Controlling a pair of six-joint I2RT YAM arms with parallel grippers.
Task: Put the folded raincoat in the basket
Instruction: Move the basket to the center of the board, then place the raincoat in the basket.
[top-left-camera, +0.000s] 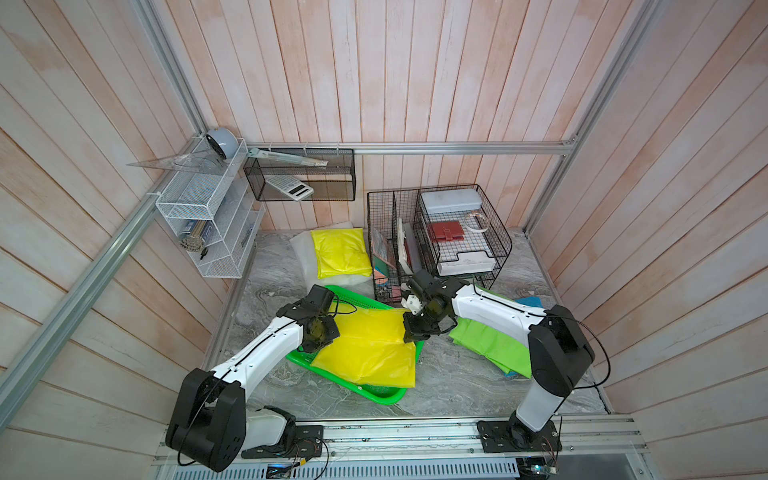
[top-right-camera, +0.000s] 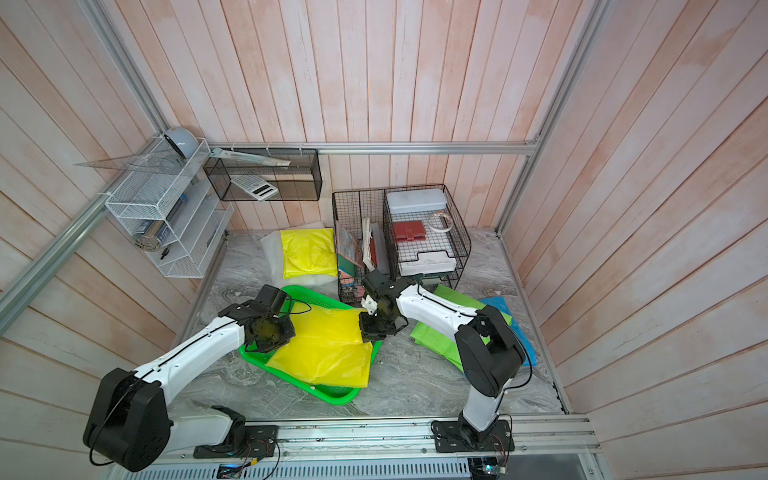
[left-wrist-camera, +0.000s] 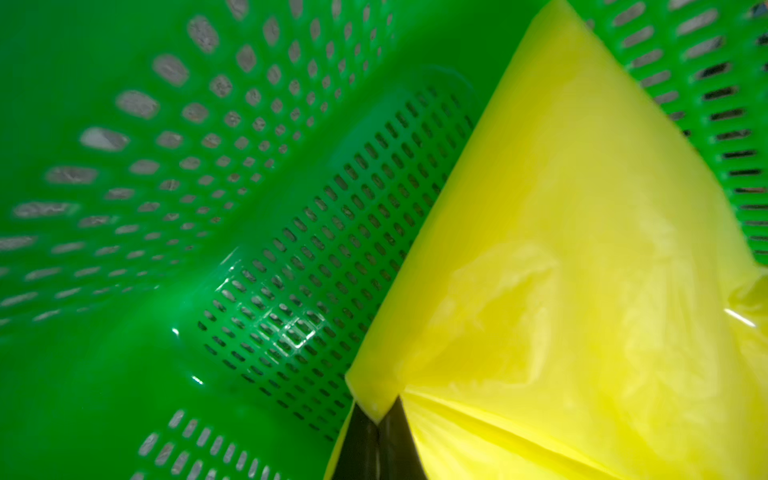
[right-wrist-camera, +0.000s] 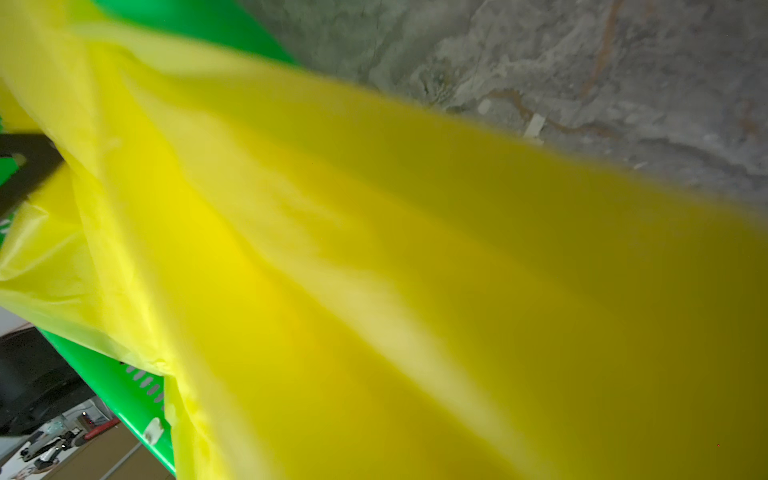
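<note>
A folded yellow raincoat (top-left-camera: 370, 349) (top-right-camera: 328, 349) hangs spread over the bright green basket (top-left-camera: 382, 397) (top-right-camera: 336, 399). Its near edge sags onto the basket and juts past the rim toward the marble table. My left gripper (top-left-camera: 326, 338) (top-right-camera: 278, 336) pinches the sheet's far left corner. In the left wrist view its dark jaws (left-wrist-camera: 378, 432) are shut on a yellow corner (left-wrist-camera: 582, 249) above the perforated basket floor (left-wrist-camera: 208, 208). My right gripper (top-left-camera: 409, 336) (top-right-camera: 368, 336) holds the far right corner. In the right wrist view the raincoat (right-wrist-camera: 374, 270) hides its jaws.
Behind the basket lies another yellow folded packet (top-left-camera: 340, 253) on white plastic. A black wire organiser (top-left-camera: 436, 241) stands at the back, right of it. Green sheeting (top-left-camera: 494, 345) and blue sheeting (top-left-camera: 530, 301) lie under the right arm. A white wire rack (top-left-camera: 208, 224) hangs on the left wall.
</note>
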